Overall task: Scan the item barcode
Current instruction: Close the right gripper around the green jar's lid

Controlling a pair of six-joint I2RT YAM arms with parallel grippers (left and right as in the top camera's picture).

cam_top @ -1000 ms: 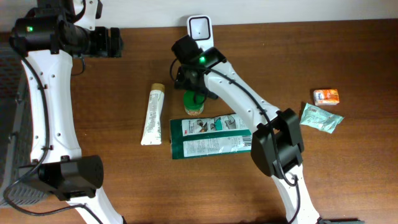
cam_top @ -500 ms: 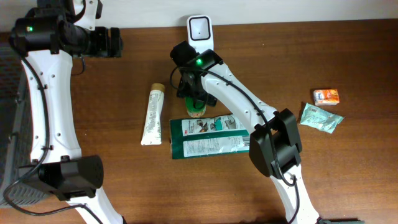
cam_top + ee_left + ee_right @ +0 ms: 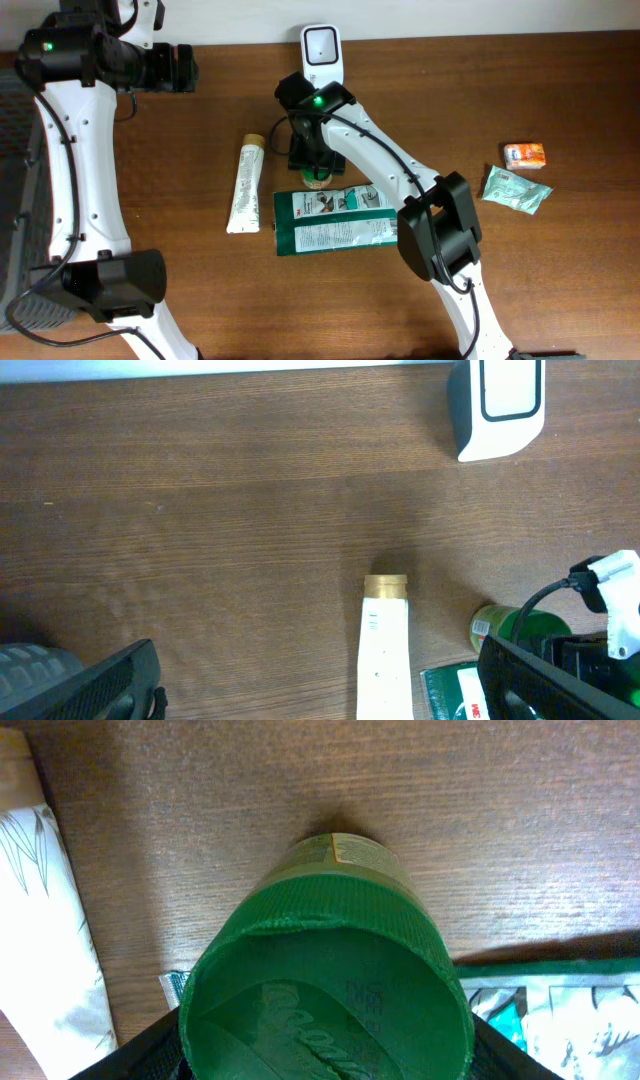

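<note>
While the right gripper (image 3: 325, 1055) was viewed through its own wrist camera, its two black fingers (image 3: 150, 1055) were found set on either side of the dark green lid of a small jar (image 3: 330, 990). The jaws were held at a middling width. Whether the pads were pressed against the lid or stood just clear of it could not be told.

The jar was placed on the brown wooden table (image 3: 560, 290), nearer the back edge than the front, with a yellow-green label shown below the lid. A white barcode scanner (image 3: 321, 48) was stood at the back edge, just behind the jar. A flat green packet (image 3: 335, 222) was laid just in front of the jar, and a white tube (image 3: 243, 188) with a gold cap was laid to one side of it.

The left gripper (image 3: 185, 68) was held near the back left corner, its jaws spread wide and nothing between them.

Near the right edge a small orange carton (image 3: 524, 154) and a pale green sachet (image 3: 515, 190) were laid close together.
</note>
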